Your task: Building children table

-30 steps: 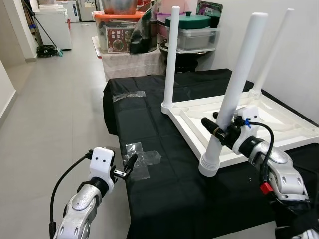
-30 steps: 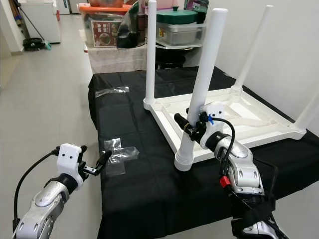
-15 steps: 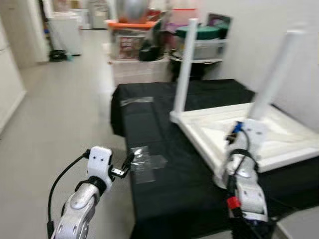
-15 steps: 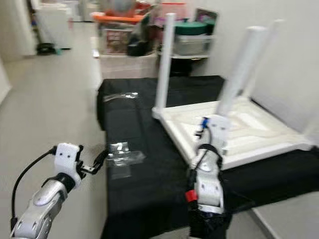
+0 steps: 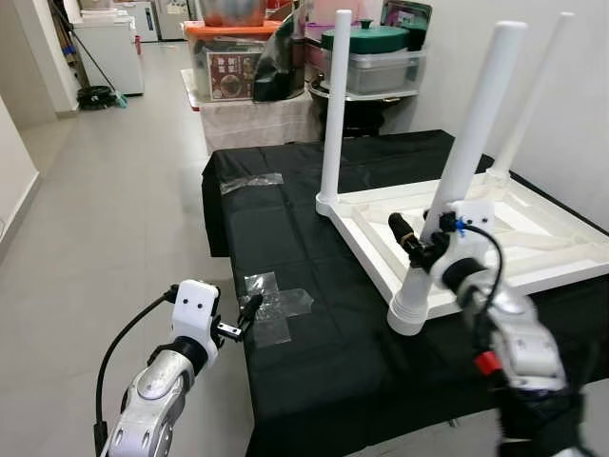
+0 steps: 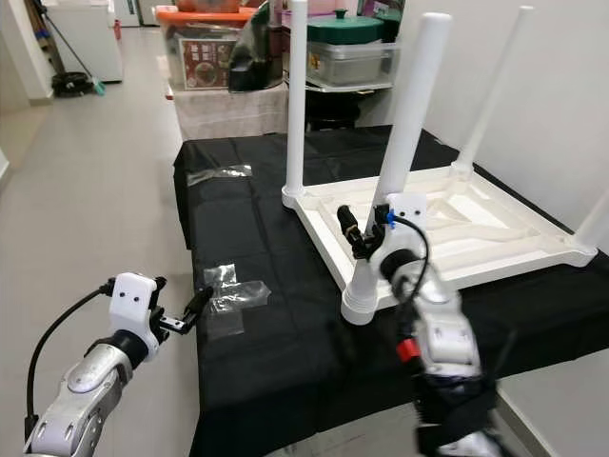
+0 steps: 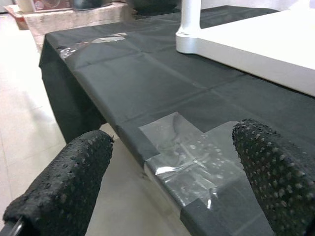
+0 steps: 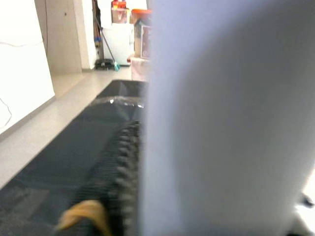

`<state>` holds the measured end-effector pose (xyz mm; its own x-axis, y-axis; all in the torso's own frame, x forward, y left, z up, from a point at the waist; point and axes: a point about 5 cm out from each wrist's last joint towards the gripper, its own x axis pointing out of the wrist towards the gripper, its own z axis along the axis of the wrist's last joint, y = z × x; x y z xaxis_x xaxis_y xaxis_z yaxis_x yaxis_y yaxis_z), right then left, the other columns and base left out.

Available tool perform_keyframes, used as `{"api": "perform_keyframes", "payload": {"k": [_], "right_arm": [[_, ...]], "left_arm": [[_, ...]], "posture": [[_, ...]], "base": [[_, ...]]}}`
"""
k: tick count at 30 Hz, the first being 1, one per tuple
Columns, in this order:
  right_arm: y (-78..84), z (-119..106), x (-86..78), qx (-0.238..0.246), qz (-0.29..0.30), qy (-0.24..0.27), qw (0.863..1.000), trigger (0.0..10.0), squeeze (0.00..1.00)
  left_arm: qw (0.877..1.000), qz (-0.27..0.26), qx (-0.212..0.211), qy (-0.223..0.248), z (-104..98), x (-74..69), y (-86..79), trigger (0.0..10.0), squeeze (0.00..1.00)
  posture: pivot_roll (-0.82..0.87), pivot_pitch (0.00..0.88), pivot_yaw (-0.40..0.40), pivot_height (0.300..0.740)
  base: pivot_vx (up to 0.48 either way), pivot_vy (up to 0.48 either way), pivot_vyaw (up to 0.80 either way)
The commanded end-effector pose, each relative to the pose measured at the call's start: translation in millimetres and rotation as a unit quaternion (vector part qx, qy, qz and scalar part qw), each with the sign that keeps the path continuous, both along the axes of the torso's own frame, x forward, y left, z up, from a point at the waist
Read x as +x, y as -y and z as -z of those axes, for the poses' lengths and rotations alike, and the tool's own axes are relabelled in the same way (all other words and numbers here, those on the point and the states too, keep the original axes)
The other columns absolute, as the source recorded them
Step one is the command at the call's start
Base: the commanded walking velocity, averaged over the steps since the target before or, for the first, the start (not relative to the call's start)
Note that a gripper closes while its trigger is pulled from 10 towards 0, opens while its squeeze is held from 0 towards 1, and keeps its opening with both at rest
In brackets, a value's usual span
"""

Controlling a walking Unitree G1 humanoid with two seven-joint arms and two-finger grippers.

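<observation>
Left gripper (image 5: 249, 309): fingers spread, empty, at the cloth edge beside clear tape (image 5: 274, 303). Upturned white table (image 5: 533, 238): on black cloth. Right gripper (image 5: 419, 249): clamped on near leg (image 5: 457, 181). Risk: twisting could tilt the leg, cross-threading.

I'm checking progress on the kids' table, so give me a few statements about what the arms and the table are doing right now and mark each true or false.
1. The white table lies upside down on the black cloth, legs pointing up. True.
2. The right gripper is at the nearest table leg, fingers around it. True.
3. The left gripper holds a loose table leg. False: its fingers are open and hold nothing, near the clear tape at the cloth's edge.
4. The nearest leg lies flat on the cloth. False: it stands in the corner socket, slightly tilted.
</observation>
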<state>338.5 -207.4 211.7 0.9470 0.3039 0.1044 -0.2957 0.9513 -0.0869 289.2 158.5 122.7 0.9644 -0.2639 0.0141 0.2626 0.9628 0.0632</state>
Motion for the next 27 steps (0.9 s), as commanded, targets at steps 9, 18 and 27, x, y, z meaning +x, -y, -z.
{"api": "perform_keyframes", "payload": {"k": [9, 18, 27], "right_arm": [[16.6, 28, 11.6, -0.064, 0.136, -0.062, 0.987, 0.0, 0.00], [-3.0, 71, -13.9, 0.071, 0.430, -0.149, 0.888, 0.0, 0.00], [-69.3, 54, -1.4, 0.071, 0.190, -0.098, 0.974, 10.0, 1.00]], "left_arm": [[1.000, 0.003, 0.009, -0.007, 3, 0.0, 0.0, 10.0, 0.00], [1.000, 0.013, 0.009, -0.011, 3, 1.8, 6.5, 10.0, 0.00], [1.000, 0.010, 0.009, -0.011, 3, 3.2, 3.9, 10.0, 0.00]], "posture": [[0.06, 0.000, -0.033, 0.740], [0.05, 0.000, -0.019, 0.740], [0.05, 0.000, -0.032, 0.740]], "base": [[0.000, 0.000, 0.00], [0.000, 0.000, 0.00], [0.000, 0.000, 0.00]]}}
